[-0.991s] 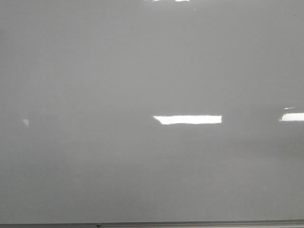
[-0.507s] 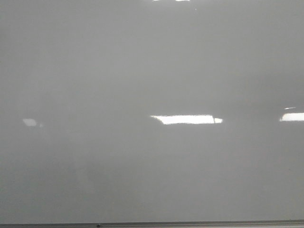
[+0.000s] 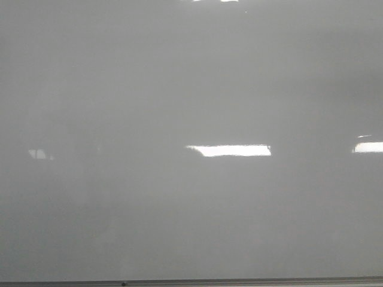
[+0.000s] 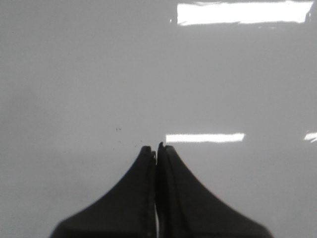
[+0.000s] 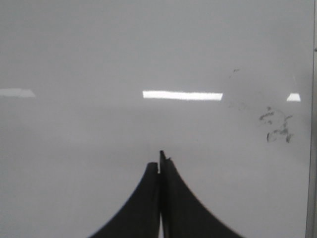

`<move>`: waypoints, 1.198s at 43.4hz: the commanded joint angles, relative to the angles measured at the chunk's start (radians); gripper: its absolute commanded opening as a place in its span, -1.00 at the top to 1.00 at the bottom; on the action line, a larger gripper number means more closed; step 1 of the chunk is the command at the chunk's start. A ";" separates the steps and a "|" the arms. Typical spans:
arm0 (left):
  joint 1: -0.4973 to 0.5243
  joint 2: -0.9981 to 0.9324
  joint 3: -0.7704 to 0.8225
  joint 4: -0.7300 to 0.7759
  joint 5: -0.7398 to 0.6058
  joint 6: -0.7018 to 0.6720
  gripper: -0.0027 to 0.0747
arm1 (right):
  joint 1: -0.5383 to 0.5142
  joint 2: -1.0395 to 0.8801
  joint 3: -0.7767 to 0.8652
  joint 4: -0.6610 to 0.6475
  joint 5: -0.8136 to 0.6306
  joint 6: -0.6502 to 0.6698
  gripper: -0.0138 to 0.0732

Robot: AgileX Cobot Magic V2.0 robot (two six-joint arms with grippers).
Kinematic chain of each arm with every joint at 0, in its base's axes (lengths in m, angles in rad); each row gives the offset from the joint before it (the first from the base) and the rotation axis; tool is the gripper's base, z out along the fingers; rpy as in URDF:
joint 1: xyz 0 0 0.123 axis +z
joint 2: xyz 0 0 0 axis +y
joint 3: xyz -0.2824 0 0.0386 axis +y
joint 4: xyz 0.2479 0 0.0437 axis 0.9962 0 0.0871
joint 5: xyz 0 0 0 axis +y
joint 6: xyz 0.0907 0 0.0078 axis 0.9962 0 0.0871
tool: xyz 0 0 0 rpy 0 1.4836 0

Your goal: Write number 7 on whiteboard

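Neither arm is seen in the front view. In the left wrist view, the left hand [image 4: 157, 148] is shown with its two dark fingers [image 4: 133, 198] pressed together, tips meeting, nothing held between them. In the right wrist view, the right hand [image 5: 159, 163] is likewise closed, its dark fingers [image 5: 183, 208] drawn flush together and empty.

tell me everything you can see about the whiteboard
The whiteboard is a glossy, pale grey flat board that fills every view, with bright rectangular light reflections on it. A thin grey frame edge runs along its bottom in the front view. No 7 is visible; only faint dark smudges show in the right wrist view. Nothing visibly touches it.
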 commanded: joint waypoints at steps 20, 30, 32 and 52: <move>-0.001 0.142 0.064 -0.008 -0.083 -0.009 0.99 | -0.005 0.250 -0.035 -0.006 -0.059 -0.022 0.95; -0.001 0.181 0.075 -0.001 -0.075 -0.009 0.92 | -0.005 0.334 -0.035 0.002 -0.053 -0.077 0.73; -0.001 0.194 0.075 0.004 -0.070 -0.009 0.80 | -0.005 0.340 -0.035 0.006 -0.053 -0.077 0.54; -0.001 0.489 -0.014 0.049 -0.049 -0.009 -0.30 | -0.005 0.345 -0.035 0.007 -0.055 -0.077 -0.58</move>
